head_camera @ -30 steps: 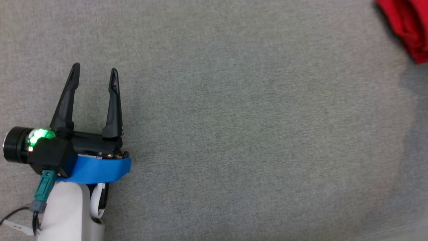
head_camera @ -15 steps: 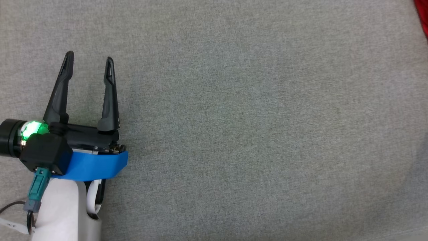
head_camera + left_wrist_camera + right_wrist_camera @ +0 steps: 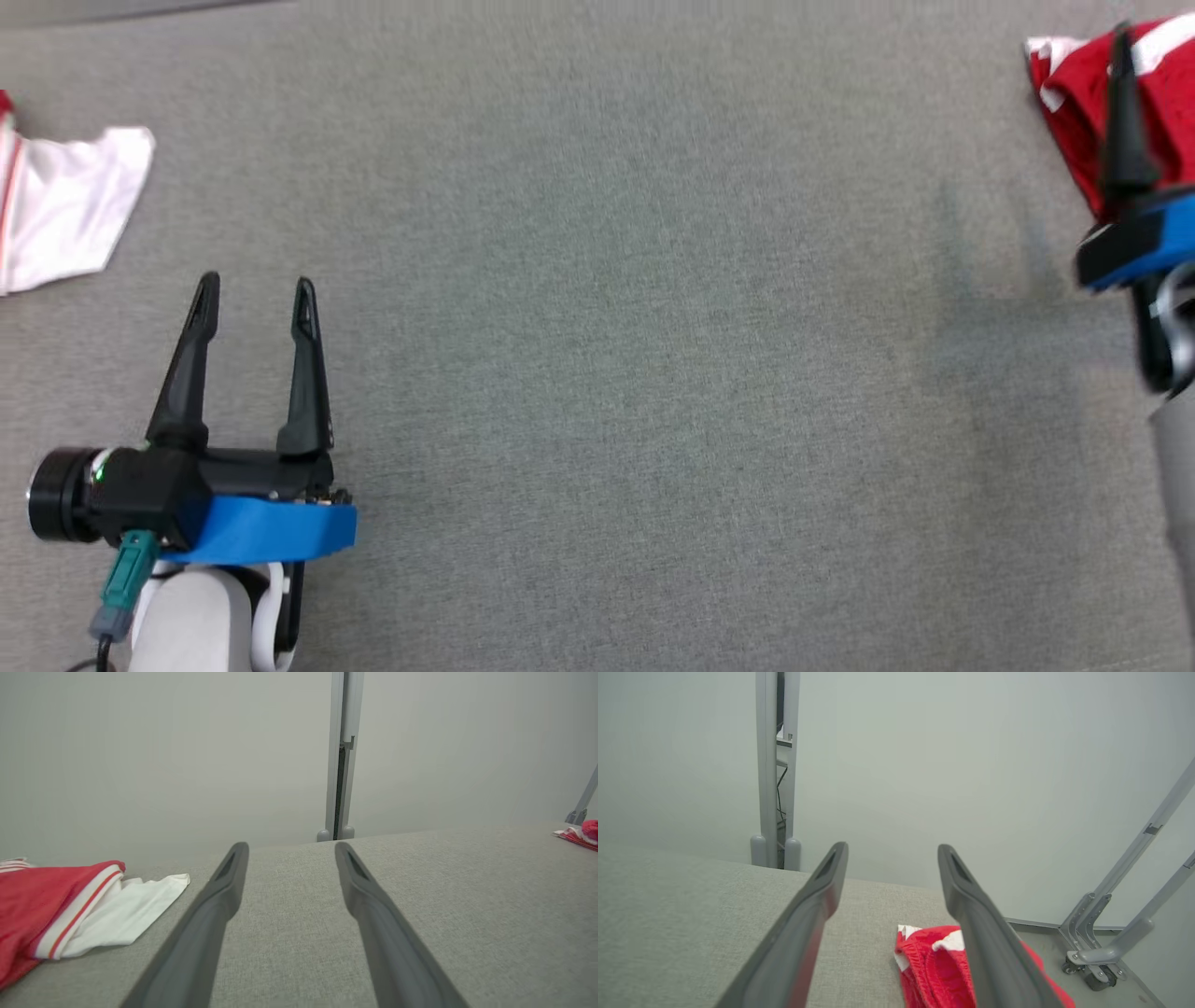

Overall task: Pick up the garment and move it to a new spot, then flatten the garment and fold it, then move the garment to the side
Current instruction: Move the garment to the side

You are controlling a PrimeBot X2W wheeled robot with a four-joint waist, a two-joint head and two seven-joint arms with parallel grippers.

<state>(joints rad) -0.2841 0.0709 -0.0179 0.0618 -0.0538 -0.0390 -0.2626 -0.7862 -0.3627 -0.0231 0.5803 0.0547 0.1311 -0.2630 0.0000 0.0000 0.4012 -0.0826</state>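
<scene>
Garment [image 3: 1074, 112]: red knit, crumpled, far right of grey table [image 3: 597, 373], just ahead of my right gripper [image 3: 893, 854]. Fingers apart on both; left gripper [image 3: 255, 285] empty. Step, likely: release. Next: pull back, open, from bunched fabric.

Your head view has shifted: a white garment [image 3: 65, 201] now shows at far left, your right gripper [image 3: 889, 851] over the red garment [image 3: 1074, 103] at far right.
</scene>
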